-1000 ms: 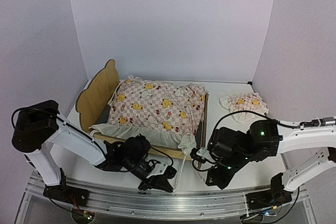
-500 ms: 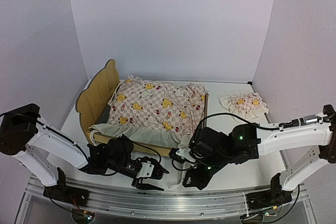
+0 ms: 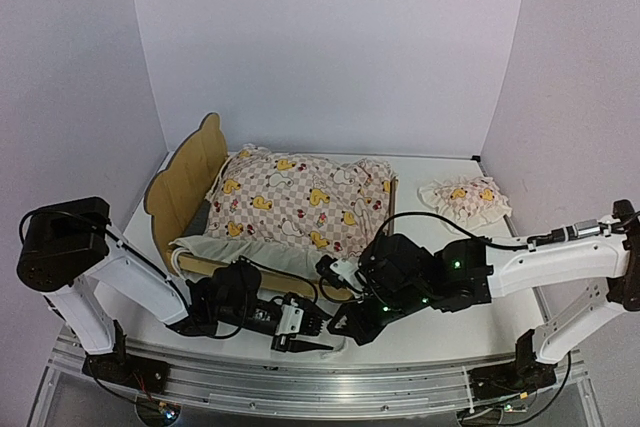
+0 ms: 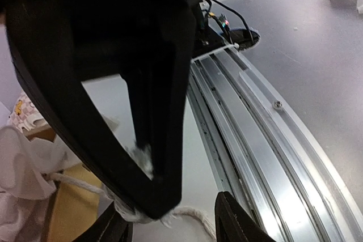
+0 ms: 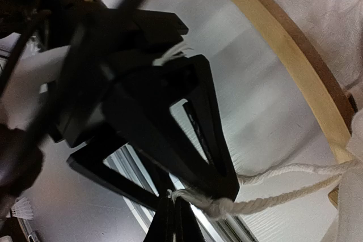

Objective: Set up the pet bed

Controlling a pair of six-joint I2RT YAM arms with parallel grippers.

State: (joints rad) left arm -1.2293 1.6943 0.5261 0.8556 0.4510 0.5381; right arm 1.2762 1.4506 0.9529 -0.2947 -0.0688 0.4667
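The pet bed point(image 3: 185, 175) is a light-wood frame with a bear-ear headboard on the left. A pink duck quilt point(image 3: 300, 202) lies heaped over it. A white cord point(image 5: 295, 194) runs from the quilt's near corner toward the table's front. My right gripper point(image 3: 338, 319) point(image 5: 173, 208) is shut on the cord's knotted end. My left gripper point(image 3: 305, 332) point(image 4: 173, 228) sits right against it, its jaws apart around the cord point(image 4: 195, 219) and the right fingertip. The bed's grey base is mostly hidden by the quilt.
A small matching pillow point(image 3: 465, 200) lies on the table at the back right. The aluminium rail point(image 3: 300, 379) runs along the front edge just below both grippers. White walls close in the back and sides.
My left gripper has opened from shut and shifted slightly. The right arm has swung left to meet it, still shut on the cord.
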